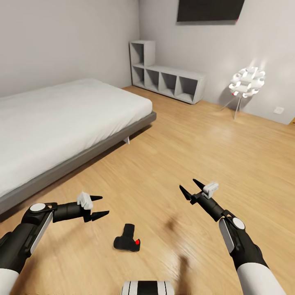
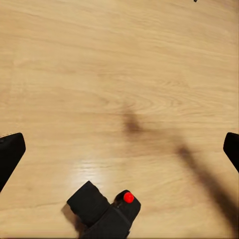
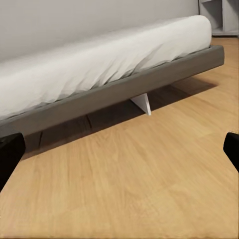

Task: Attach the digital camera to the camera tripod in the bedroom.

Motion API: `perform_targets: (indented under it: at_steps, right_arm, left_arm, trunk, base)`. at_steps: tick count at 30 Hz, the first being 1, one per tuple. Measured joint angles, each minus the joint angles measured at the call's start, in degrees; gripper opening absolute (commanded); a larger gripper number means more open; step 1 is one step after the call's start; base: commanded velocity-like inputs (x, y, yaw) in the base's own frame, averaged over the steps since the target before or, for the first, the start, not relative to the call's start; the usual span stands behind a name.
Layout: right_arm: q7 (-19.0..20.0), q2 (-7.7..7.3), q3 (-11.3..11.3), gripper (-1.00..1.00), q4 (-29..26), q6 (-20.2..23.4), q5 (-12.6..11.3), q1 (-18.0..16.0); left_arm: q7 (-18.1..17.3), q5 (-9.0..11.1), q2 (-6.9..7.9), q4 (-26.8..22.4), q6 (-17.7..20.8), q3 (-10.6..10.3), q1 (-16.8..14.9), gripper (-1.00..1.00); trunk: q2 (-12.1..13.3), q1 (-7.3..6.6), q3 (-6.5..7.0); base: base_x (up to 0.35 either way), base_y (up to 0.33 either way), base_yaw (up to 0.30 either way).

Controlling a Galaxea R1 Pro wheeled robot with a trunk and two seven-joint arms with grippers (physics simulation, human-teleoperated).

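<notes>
The black digital camera [image 1: 126, 240] with its red button lies on the light wood floor just in front of my base; the left wrist view also catches the digital camera [image 2: 103, 211] on the planks. My left gripper [image 1: 101, 206] hangs open above and to the left of it, nothing between its fingers [image 2: 10, 154]. My right gripper [image 1: 192, 188] is open too, raised to the camera's right and pointing toward the bed, its fingers [image 3: 10, 154] wide apart. The camera tripod is out of view.
A grey-framed white bed [image 1: 61, 119] fills the left side. A grey cube shelf [image 1: 168, 78] stands against the far wall under a dark wall screen [image 1: 209, 10]. A small white flower-shaped lamp [image 1: 246, 84] on thin legs stands at the right.
</notes>
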Motion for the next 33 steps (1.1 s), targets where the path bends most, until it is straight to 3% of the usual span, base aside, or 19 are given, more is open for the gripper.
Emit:
perform_targets:
  at_steps: [25, 33]
  right_arm:
    - [0.04, 0.00, 0.29, 1.00, 0.00, -0.34, -0.10, 0.00]
    - [0.19, 0.01, 0.39, 1.00, 0.00, -0.34, -0.12, 0.00]
  left_arm:
    - [0.01, -0.02, -0.67, 3.16, -0.41, -0.12, 0.01, 1.00]
    - [-0.05, -0.03, -0.61, 3.24, -0.47, -1.14, 0.01, 1.00]
  trunk:
    - [-0.34, 0.64, -5.54]
    - [-0.44, 0.85, -7.32]
  base:
    - [0.000, 0.000, 0.000]
    - [0.000, 0.000, 0.000]
